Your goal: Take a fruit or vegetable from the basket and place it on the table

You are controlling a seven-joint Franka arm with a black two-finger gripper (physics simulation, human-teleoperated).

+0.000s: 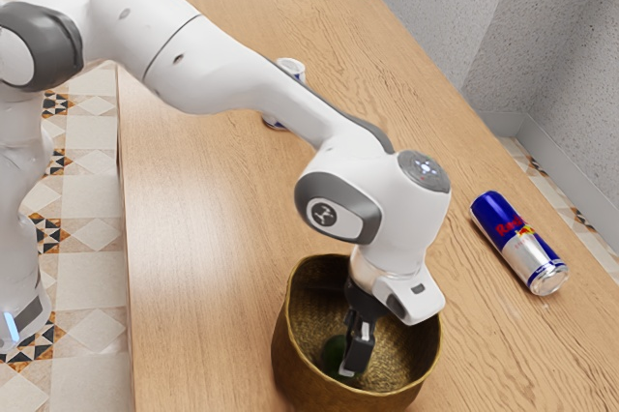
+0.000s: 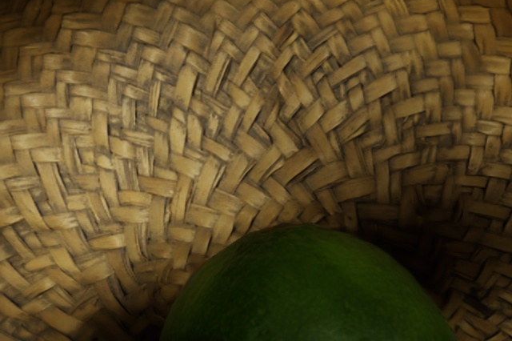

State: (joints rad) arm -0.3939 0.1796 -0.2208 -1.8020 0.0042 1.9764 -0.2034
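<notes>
My gripper (image 1: 356,346) reaches down inside the woven basket (image 1: 288,359), below the level of its rim. A dark green, rounded fruit or vegetable (image 1: 333,355) is in the basket right at the gripper, partly hidden behind it. In the wrist view the smooth green fruit or vegetable (image 2: 308,289) lies just under the hand, against the basket's braided inner surface (image 2: 200,125). Whether the gripper holds it cannot be made out.
A blue and silver Red Bull can (image 1: 520,243) lies on the wooden table (image 1: 203,286), toward the exterior view's right of the basket. Another can (image 1: 290,68) is partly hidden behind the arm. Grey walls stand beyond the table's far right edge.
</notes>
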